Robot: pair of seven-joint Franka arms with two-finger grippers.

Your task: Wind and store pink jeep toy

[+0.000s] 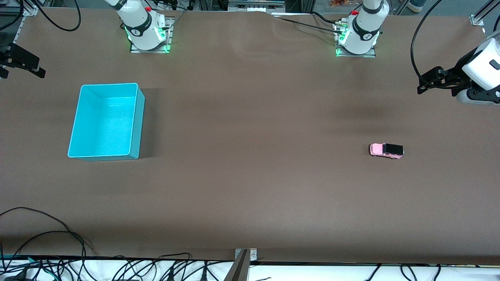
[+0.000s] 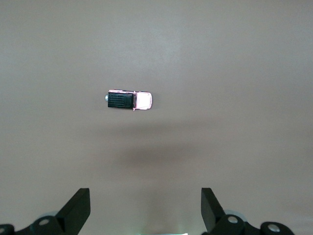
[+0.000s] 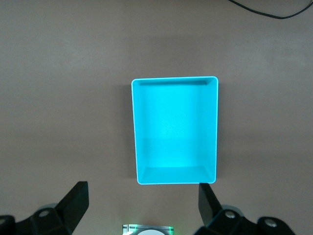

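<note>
Nearest the front camera of the task's things, the pink jeep toy (image 1: 386, 150) stands on its wheels on the bare brown counter (image 1: 250, 175), toward the left arm's end, untouched. Left gripper (image 2: 145, 208) hangs high over the counter with its jaws spread wide and empty; in its wrist view the jeep sits alone on the counter between the two fingertips' lines, so the approach looks roughly centred. Right gripper (image 3: 143, 205) also hangs high, jaws equally wide and holding nothing, above the turquoise bin (image 1: 134, 113), which is well apart from the jeep toward the right arm's end of the counter and has nothing in it. That arm waits. By my reading, no step has begun: the jeep is neither wound nor stored. The next move probably falls to the left arm, which must drop straight onto the jeep and close across its narrow sides, a fine fit for so small a car, before drawing it back along the counter to wind it.
</note>
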